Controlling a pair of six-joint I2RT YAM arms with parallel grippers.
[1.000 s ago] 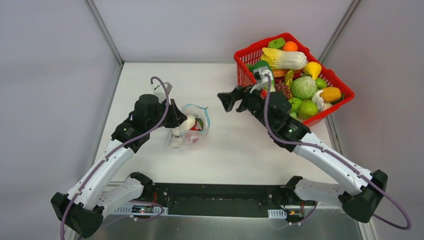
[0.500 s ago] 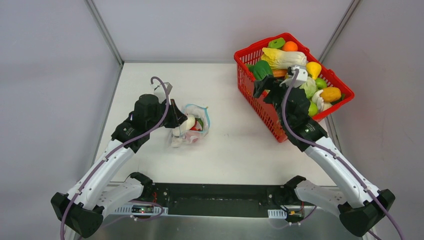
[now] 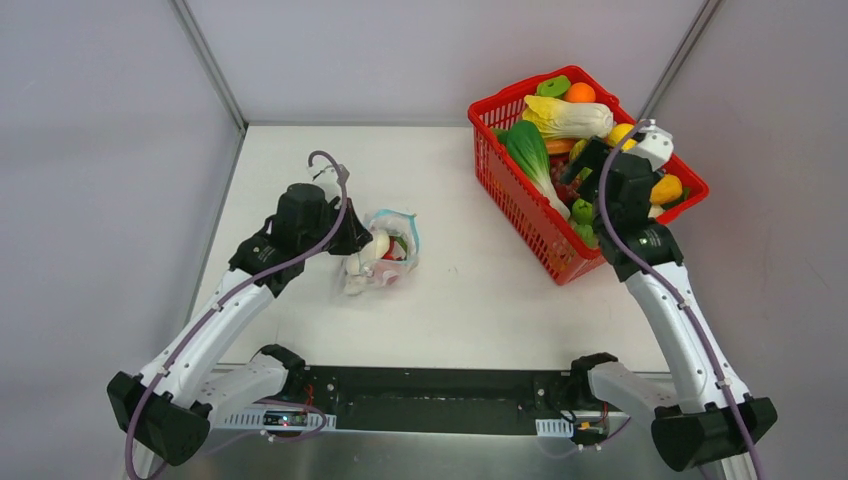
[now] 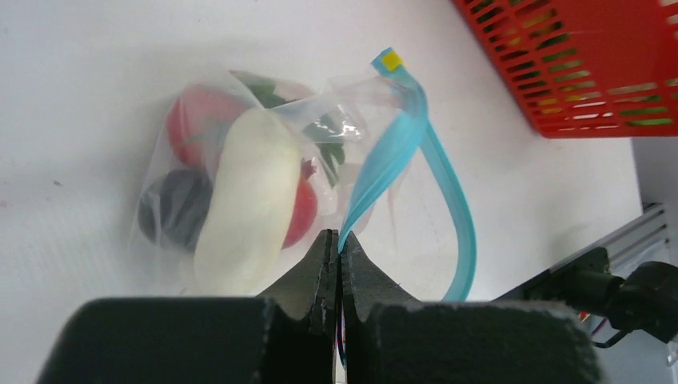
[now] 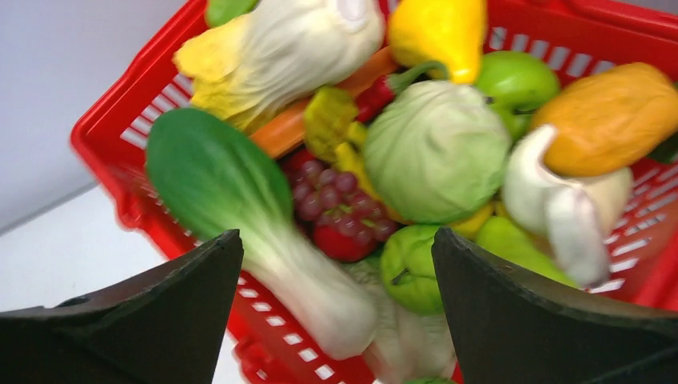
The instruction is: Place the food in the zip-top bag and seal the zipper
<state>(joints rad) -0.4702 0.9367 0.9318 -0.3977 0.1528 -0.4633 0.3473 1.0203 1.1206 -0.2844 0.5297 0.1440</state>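
Left gripper pinches the zip-top bag; right gripper hangs open over the red mesh basket.

The left jaws are clamped shut on the teal zipper. The bag lies on the white table with a tomato, white radish and dark ball inside. The right jaws are wide and empty, just above the basket. The green cabbage lies straight ahead, slightly right of centre. The bag sits well to the left, its gaping mouth turned toward the basket.
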